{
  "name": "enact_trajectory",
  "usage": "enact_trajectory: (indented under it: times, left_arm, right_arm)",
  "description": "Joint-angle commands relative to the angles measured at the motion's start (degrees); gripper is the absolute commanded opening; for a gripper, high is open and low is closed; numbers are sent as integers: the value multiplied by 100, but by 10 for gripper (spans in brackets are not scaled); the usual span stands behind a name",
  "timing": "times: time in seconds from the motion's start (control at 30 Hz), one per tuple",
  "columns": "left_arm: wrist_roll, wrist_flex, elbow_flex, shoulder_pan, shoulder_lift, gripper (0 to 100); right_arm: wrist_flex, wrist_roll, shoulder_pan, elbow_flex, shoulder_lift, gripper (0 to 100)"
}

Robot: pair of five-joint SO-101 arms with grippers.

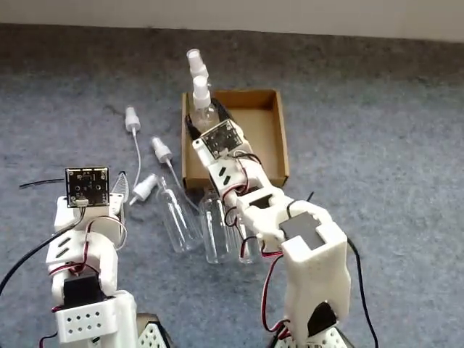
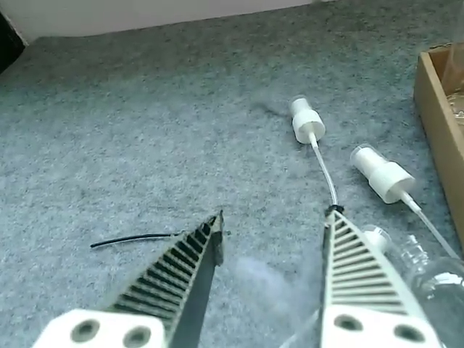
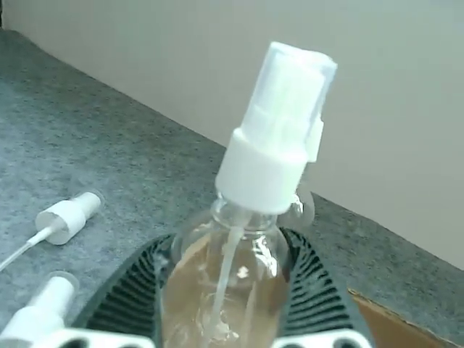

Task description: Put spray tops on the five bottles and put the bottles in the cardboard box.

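Right end effector (image 3: 221,308) is clamped on a clear plastic bottle (image 3: 230,254) with a white spray top (image 3: 279,130) fitted. The bottle is upright at the far-left corner of the brown cardboard box (image 1: 279,138); can't tell if it touches the box floor. A second white spray top (image 1: 194,61) shows just beyond it. Left end effector (image 2: 275,225) is partly open, holding nothing, above the grey carpeted worktop (image 2: 130,130). Three loose spray tops with dip tubes (image 1: 161,151) lie left of the box. At least two uncapped clear bottles (image 1: 177,217) lie near its front edge.
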Motion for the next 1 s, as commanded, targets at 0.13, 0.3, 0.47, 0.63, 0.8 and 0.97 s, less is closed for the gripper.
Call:
enact_trajectory:
  times: [0.13, 0.3, 0.47, 0.63, 0.8, 0.97]
  left_arm:
    - [18, -132, -13, -40, -57, 210]
    - [18, -132, -13, -40, -57, 210]
    - [18, -132, -13, -40, -57, 210]
    - [18, -132, -13, -40, -57, 210]
    - [18, -132, -13, -40, -57, 210]
    - [18, -132, -13, -40, -57, 210]
  right_arm:
    - [-136, 44, 75, -268, -92, 5]
    - [-136, 53, 57, -259, -92, 7]
    - [-136, 62, 57, -259, -101, 7]
    - [-136, 62, 57, -259, -119, 21]
    - [-136, 62, 48, -251, -119, 119]
    - [-145, 62, 40, -251, -127, 121]
